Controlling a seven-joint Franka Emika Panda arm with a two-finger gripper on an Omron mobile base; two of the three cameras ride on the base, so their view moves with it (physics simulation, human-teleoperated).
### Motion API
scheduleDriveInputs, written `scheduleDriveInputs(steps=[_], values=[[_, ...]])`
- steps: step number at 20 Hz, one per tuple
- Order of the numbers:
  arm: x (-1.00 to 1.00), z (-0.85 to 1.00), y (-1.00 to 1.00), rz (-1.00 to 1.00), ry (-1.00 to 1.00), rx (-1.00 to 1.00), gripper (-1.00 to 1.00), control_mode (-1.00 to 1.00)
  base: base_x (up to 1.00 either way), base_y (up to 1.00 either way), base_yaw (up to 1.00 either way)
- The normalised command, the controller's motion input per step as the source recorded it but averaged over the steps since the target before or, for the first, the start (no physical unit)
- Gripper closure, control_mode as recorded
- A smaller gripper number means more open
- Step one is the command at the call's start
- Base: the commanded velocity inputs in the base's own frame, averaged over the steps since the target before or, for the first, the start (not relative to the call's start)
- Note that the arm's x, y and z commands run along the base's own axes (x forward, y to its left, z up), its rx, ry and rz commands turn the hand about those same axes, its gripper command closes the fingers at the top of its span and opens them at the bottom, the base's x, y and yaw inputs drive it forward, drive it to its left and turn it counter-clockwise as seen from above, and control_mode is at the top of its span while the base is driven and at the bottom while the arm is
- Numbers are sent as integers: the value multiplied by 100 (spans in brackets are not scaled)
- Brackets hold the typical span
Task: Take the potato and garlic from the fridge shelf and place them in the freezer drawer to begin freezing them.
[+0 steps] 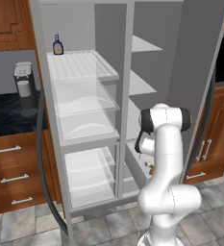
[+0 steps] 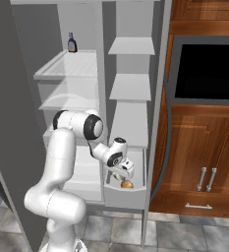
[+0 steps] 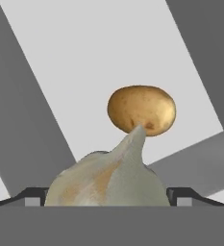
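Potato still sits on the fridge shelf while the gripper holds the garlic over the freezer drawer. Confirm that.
Wrong on the potato: the hand view shows it lying inside the freezer drawer, not on the fridge shelf. The gripper does hold the garlic over that drawer.

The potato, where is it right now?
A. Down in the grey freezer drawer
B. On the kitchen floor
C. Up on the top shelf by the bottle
A: the potato lies on the floor of the freezer drawer, just below the hand, which holds the garlic.
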Motion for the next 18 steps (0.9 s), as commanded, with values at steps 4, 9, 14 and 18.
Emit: scheduleDriveInputs(steps=[4, 9, 14, 18], values=[[19, -33, 0, 0, 16, 0, 100, -100, 0, 0, 0], [26, -23, 0, 1, 17, 0, 100, -100, 0, 0, 0], [12, -27, 0, 2, 14, 1, 100, -100, 0, 0, 0], [-7, -36, 0, 5, 6, 1, 100, -100, 0, 0, 0]])
